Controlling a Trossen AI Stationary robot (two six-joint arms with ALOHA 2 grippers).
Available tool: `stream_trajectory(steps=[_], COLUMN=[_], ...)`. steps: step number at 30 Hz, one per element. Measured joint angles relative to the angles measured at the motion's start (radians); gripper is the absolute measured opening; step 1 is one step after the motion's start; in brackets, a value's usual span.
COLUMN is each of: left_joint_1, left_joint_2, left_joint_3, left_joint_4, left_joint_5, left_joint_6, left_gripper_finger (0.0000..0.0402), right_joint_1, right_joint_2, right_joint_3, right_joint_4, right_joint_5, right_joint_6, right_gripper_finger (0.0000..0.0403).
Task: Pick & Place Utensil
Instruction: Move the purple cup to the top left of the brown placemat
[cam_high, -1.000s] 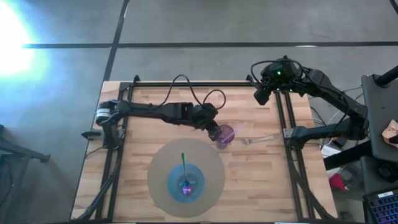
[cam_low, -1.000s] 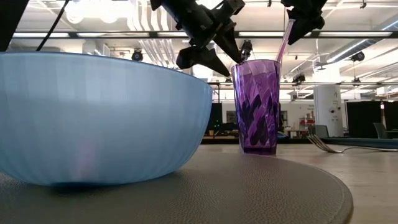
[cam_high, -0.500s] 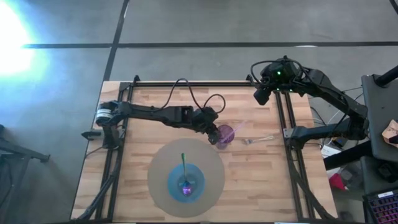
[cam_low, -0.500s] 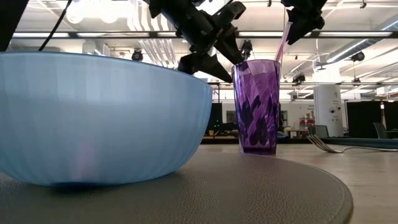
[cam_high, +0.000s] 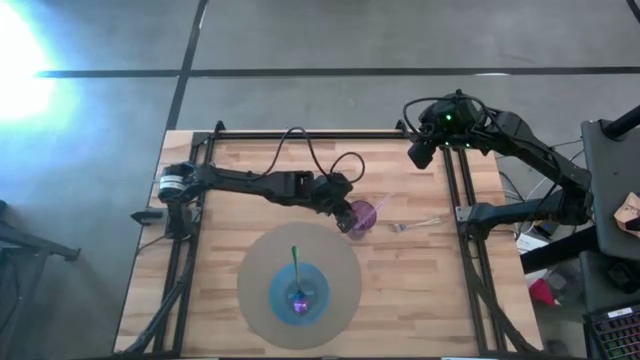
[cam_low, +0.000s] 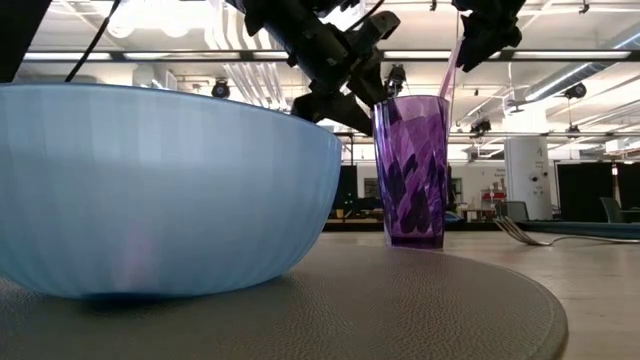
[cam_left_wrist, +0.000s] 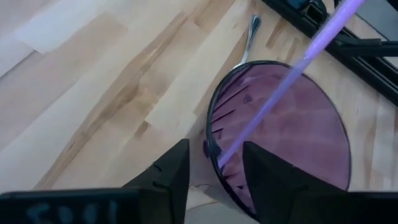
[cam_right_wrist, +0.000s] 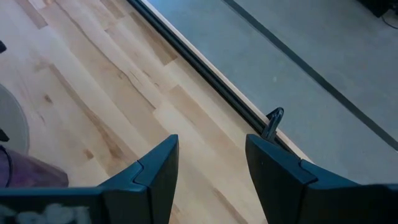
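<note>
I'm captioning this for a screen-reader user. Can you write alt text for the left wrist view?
The left gripper straddles the near rim of a purple cup, one finger outside and one over the inside, not gripping it. A purple straw leans out of the cup, which stands on a wooden table with a fork lying behind it.

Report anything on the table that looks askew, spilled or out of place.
Nothing is spilled or damaged. The faceted purple plastic cup stands upright, a lilac straw leaning in it. A metal fork lies loose on the bare wooden table beside the cup. A green-handled utensil rests in the pale blue bowl.
</note>
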Motion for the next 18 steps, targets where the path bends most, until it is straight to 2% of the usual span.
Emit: stream_trajectory(steps=[18], left_joint_1=[0.000], left_joint_2=[-0.004], left_joint_3=[0.014], left_joint_4=[0.006], left_joint_5=[-0.003], left_joint_6=[0.096], left_gripper_finger=[0.0015], right_joint_1=[0.000], right_joint_2=[0.000], right_joint_3=[0.000], right_joint_4=[0.001], right_joint_5=[0.000], right_joint_6=[-0.005], right_gripper_finger=[0.0183])
